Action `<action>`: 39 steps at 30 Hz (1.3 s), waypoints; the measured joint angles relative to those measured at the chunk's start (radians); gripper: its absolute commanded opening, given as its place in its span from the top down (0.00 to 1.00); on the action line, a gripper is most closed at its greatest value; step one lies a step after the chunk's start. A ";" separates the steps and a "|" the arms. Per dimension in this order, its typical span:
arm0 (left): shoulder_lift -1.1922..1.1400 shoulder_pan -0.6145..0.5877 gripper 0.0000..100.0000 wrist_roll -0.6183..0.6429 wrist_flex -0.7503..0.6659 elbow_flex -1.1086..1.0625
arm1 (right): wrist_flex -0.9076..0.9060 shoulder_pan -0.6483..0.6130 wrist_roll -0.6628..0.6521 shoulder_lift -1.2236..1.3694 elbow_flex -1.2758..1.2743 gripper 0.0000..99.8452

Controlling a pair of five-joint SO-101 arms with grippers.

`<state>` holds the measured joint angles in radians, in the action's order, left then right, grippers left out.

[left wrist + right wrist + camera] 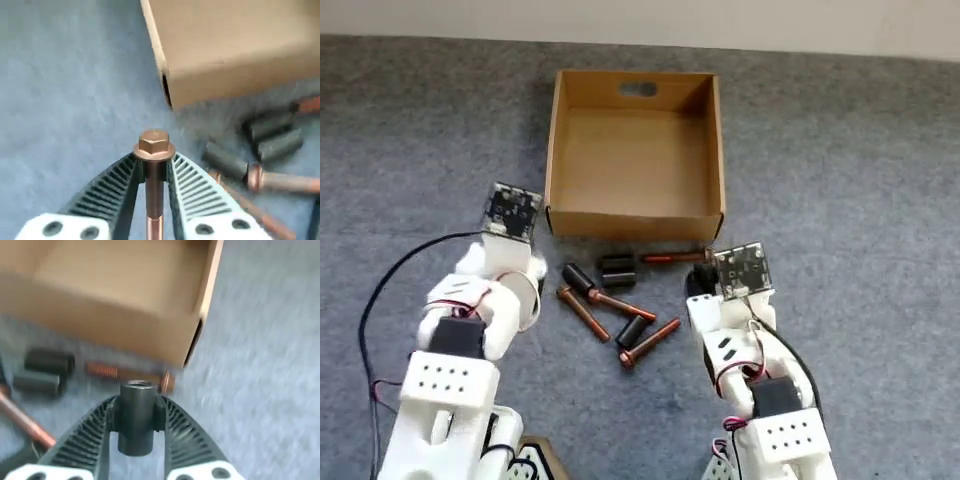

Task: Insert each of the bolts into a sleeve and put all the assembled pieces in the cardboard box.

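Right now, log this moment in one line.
left tool: shut on bolt | right tool: shut on sleeve | loose sleeves: before cardboard box

Left gripper (154, 165): clamped around copper bolt (154, 144), hex head outward. Beyond: cardboard box (230, 55) corner; black sleeves (272, 135) and loose bolts (282, 181) on grey carpet (65, 90).

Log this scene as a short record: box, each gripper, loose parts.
box: cardboard box, open, nothing inside
left gripper: shut on a copper-coloured bolt, head just past the fingertips
right gripper: shut on a black sleeve
loose parts: more bolts and sleeves on the grey carpet, between the arms, in front of the box
pieces in box: none
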<state>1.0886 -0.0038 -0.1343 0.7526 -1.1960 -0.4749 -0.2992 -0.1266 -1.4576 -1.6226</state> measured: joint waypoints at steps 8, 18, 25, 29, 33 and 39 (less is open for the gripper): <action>0.084 0.000 0.99 0.103 0.000 0.344 | 0.054 0.000 0.000 -0.278 0.112 0.99; 0.086 0.048 0.99 0.233 -0.146 0.540 | 0.144 -0.126 0.000 -0.313 0.390 0.99; 0.101 0.091 0.99 0.242 -0.281 0.545 | 0.207 -0.183 0.003 -0.138 0.439 0.99; 0.101 0.215 0.99 0.242 -0.282 0.479 | 0.209 -0.186 0.003 -0.052 0.394 0.99; 0.100 0.381 0.99 0.241 -0.400 0.356 | 0.209 -0.186 0.003 -0.044 0.278 0.99; 0.100 0.437 0.99 0.241 -0.574 0.261 | 0.209 -0.186 0.003 -0.178 0.153 0.99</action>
<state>1.1884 0.4335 0.1066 0.1788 -0.9352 -0.2662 -0.4849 -0.1235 -1.6356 -1.4691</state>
